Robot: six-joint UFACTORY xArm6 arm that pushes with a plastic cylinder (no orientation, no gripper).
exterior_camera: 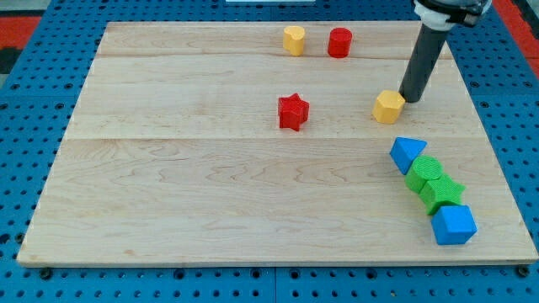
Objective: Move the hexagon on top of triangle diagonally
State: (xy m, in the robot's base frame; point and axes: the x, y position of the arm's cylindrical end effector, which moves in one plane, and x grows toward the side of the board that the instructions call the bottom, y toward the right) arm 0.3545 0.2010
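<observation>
A yellow hexagon (388, 107) lies on the wooden board at the view's right, above a blue triangle (407, 154). My tip (410, 98) stands just right of the yellow hexagon and a little above it, touching or almost touching its edge. The blue triangle lies about one block length below the hexagon, slightly to its right.
A red star (293, 111) sits mid-board. A yellow heart (294, 39) and a red cylinder (339, 42) stand near the top edge. Two green blocks (425, 173) (441, 193) and a blue block (454, 224) trail down-right from the triangle. The board's right edge (497, 168) is close by.
</observation>
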